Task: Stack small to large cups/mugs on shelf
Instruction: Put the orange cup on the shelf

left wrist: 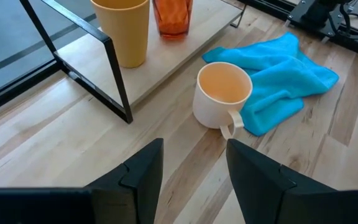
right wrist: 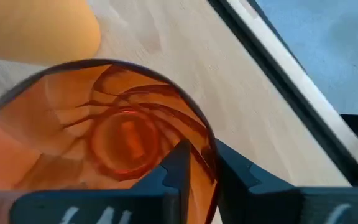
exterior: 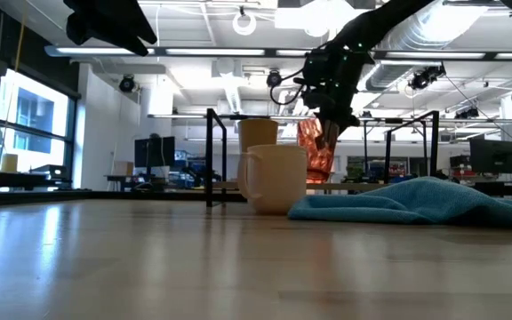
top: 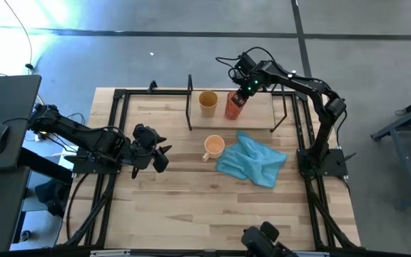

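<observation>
The red patterned cup [top: 235, 106] stands on the shelf's wooden board [top: 259, 123], next to the mustard-yellow cup [top: 207, 102], which rests upright on its base on the same board. My right gripper [top: 246, 89] is above the red cup and shut on it. The light orange mug [top: 214, 147] stands on the table in front of the shelf, with its handle toward the near edge. My left gripper [top: 160, 154] hovers open over the table's left part, and the mug [left wrist: 224, 93] lies ahead of it. My right gripper holds the red cup by its rim [right wrist: 211, 163], on the side away from the yellow cup. One finger [right wrist: 174, 171] is inside the cup and the other [right wrist: 244, 177] outside. The fingers come from above, pointing down. The cup's base [left wrist: 173, 32] sits on the board.
A crumpled blue cloth [top: 252, 161] lies on the table right of the mug, touching it. The shelf's black rods [top: 189, 101] rise at its left end and a rail runs along its far side. Bare tabletop stretches toward the near edge [top: 212, 221].
</observation>
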`<action>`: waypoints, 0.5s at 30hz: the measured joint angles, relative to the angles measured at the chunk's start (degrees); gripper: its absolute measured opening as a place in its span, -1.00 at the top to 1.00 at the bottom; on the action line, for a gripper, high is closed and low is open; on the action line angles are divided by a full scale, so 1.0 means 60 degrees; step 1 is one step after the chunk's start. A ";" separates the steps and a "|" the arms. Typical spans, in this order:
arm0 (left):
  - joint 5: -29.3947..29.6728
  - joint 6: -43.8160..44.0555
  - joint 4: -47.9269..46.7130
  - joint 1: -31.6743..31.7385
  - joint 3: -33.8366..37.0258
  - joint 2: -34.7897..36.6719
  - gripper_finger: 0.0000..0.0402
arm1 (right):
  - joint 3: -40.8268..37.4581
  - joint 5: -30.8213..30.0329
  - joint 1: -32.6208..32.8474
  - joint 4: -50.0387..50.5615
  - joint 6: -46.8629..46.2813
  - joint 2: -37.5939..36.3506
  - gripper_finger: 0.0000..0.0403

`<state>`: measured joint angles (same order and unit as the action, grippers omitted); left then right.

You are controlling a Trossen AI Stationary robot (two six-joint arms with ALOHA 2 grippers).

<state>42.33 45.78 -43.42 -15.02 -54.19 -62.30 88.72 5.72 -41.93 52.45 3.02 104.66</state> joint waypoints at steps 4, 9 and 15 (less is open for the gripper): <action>0.0000 -0.0003 0.0000 0.0000 -0.0002 0.0000 0.18 | 0.0418 -0.0204 -0.0006 0.0120 0.0124 0.0000 0.94; 0.0007 -0.0002 0.0000 0.0002 -0.0002 0.0000 0.18 | 0.0856 -0.0230 -0.0007 0.0165 0.0182 -0.0011 0.96; -0.0007 -0.0004 0.0000 -0.0001 0.0000 0.0000 0.18 | 0.0865 -0.0222 -0.0007 0.0549 0.0246 -0.0011 0.99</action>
<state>42.28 45.76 -43.42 -15.02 -54.20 -62.30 93.91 4.38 -41.98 55.74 4.49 104.60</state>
